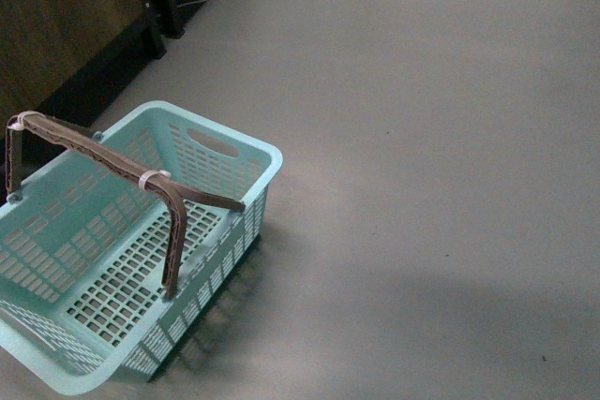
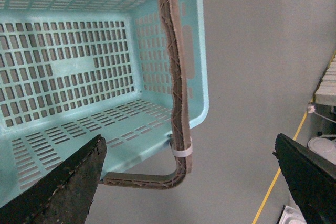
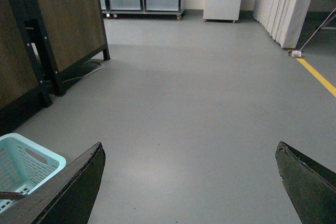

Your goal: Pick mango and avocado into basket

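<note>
The turquoise basket (image 1: 253, 145) sits left on the grey floor (image 1: 431, 185) near a dark cabinet (image 1: 56, 25), with open room rightward. The left tool (image 2: 189, 145) gapes, apparently over its rim; the right tool (image 3: 190, 148) gapes too.

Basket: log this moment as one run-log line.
basket: empty | mango: not in view | avocado: not in view | left gripper: open, facing basket | right gripper: open, over floor
</note>
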